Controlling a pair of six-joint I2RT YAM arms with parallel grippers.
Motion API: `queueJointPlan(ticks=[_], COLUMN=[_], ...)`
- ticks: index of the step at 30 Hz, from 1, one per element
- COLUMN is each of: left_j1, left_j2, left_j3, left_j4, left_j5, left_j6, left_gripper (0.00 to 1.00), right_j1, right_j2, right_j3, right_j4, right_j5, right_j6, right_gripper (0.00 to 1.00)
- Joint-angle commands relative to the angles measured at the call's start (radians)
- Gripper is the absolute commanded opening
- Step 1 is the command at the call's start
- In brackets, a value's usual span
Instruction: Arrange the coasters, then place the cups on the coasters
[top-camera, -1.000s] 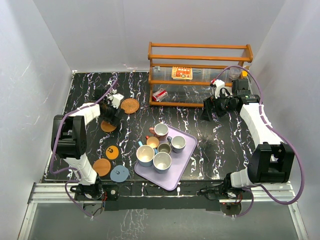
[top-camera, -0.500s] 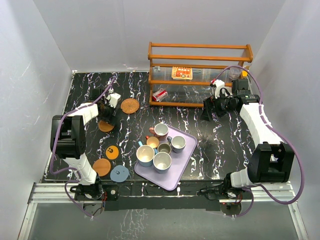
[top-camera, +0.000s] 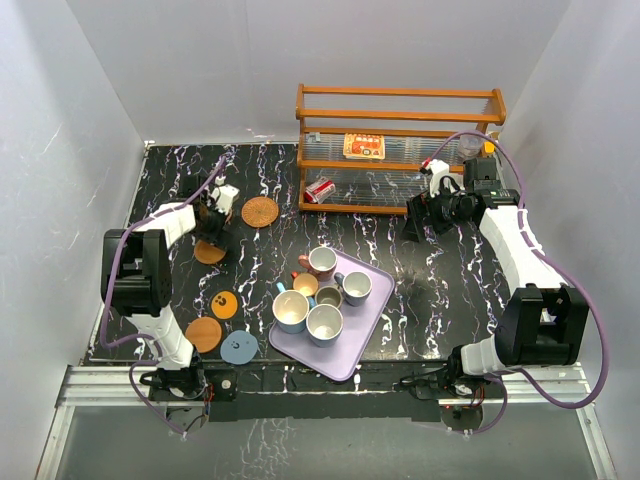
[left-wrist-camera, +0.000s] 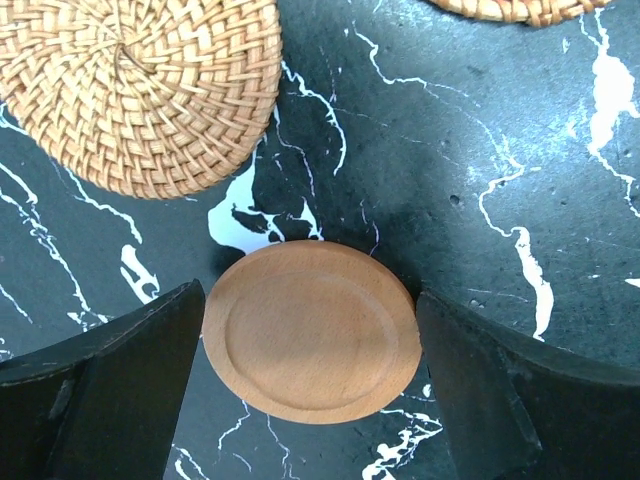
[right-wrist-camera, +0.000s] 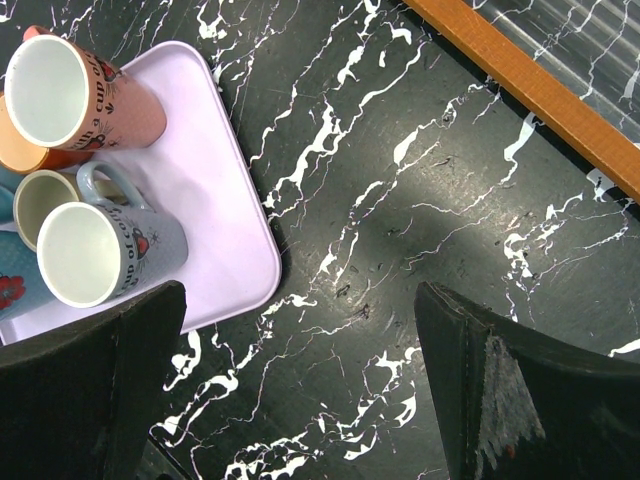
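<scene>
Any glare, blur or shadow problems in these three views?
Top external: evenly lit and sharp. Left wrist: orange coaster sharp; pincer fingers dark, slightly soft. Right wrist: broad sheen on the black table; mugs on the lilac tray crisp.

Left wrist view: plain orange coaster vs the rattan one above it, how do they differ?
The plain orange coaster is smooth with a shallow raised rim; the rattan coaster is coarsely woven. The orange one looks smaller and sits wholly in view between the left pincer's fingers; the rattan one looks larger, cut off by the frame, outside the fingers. Both are round and lie flat on the black marbled table, apart.
</scene>
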Motion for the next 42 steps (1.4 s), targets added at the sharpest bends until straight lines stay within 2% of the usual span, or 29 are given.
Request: queueJointPlan(ticks=[1, 3, 17, 30, 42], left_j1=[0.009, 0.008, 0.009, 0.009, 0.009], left_j2=[-0.019, -0.033, -0.213, -0.459, -0.553], left_j3=[0.068, 0.081, 0.072, -0.152, -0.272], left_j4=[-0.07, -0.078, -0.178, -0.409, -0.568], left_j5=[-0.019, -0.017, 0.089, 0.141, 0.078], left_j6=[-0.016, -0.018, -0.013, 0.233, 0.377], left_gripper=[0.89, 0.98, 0.99, 0.96, 0.93], right_j1=[-0.006, -0.006, -0.003, 0.007, 0.009], right_j2=[-0.013, -0.007, 0.046, 0.027, -0.018], right_j3=[0.032, 0.04, 0.104, 0.098, 0.055], right_j4=[0.007, 0.002, -0.051, -0.044, -0.026], right_j5=[-0.012, -0.013, -0.014, -0.05, -0.079], right_j6=[-0.002, -0.004, -0.017, -0.013, -0.014], right_gripper=[0.98, 0.98, 0.98, 0.98, 0.98])
